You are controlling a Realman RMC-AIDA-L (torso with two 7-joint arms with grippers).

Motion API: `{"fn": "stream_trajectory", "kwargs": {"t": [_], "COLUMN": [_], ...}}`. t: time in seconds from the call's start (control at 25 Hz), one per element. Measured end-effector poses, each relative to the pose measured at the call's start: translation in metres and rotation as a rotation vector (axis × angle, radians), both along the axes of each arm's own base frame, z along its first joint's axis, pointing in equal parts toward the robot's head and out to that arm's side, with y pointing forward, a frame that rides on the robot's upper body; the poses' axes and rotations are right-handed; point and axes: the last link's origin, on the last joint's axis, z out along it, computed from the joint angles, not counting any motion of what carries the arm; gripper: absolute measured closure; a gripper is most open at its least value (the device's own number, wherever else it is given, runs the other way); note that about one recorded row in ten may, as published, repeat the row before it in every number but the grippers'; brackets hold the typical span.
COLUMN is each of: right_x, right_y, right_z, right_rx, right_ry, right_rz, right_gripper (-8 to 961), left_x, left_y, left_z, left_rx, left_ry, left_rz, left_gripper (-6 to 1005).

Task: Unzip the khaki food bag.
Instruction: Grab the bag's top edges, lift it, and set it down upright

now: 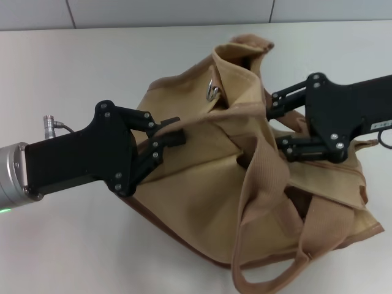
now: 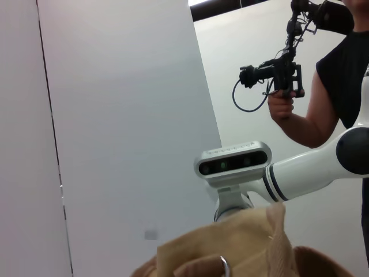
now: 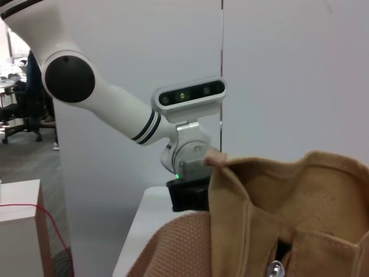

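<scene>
Plainly, from the head view, the khaki food bag (image 1: 245, 184) lay slumped in the middle of the white desk (image 1: 61, 79), its top bunched upward and one webbing handle (image 1: 263, 202) flopping toward the near edge. The left gripper (image 1: 174, 131) reached in from the robot's left, its fingers (image 1: 176, 138) drawn close together against the canvas near a fold; I judged it was pinning the cloth so the bag would not slide, though whether it really pinched fabric I could not make out. The right gripper (image 1: 275, 125) came in from the other side with its fingers spread — one above and one below the ridge of gathered fabric — apparently reaching to catch the fabric's edge. A silver metal ring (image 1: 212, 90) stood on the raised top between the two.

From the left wrist view, only the crest of the bag showed, tan canvas with a silver ring (image 2: 223, 266) poking up. Beyond it stood the right arm's camera housing (image 2: 233, 163), and a person (image 2: 331, 86) holding a camera rig behind that.

From the right wrist view, the bag's folded tan rim (image 3: 277, 190) filled the near side — a small silver piece (image 3: 276, 268) sat low in the crease, probably the metal ring, off to the side of the gripper's aim. The left arm (image 3: 104, 109) loomed across the bag.
</scene>
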Motion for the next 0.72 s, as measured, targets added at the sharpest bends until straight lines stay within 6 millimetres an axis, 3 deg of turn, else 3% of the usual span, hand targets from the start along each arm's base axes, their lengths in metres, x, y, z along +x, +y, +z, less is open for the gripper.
{"fn": "stream_trajectory", "kwargs": {"t": [0.2,0.4,0.72], "right_x": [0.001,0.002,0.004], "right_y": [-0.002,-0.006,-0.009], "right_z": [-0.006,-0.01,-0.014], "right_rx": [-0.028,-0.061,-0.095], "right_ry": [-0.008,-0.001,0.013], "right_rz": [-0.003,-0.004,-0.022], "right_gripper": [500,625,680], "left_x": [0.0,0.001,0.001], "left_y": [0.0,0.0,0.0], "left_z": [0.0,-0.001,-0.002], "left_rx": [0.003,0.008,0.012], "left_ry": [-0.002,-0.003,-0.002], "left_rz": [-0.002,-0.008,-0.009], "left_gripper": [933,933,932]}}
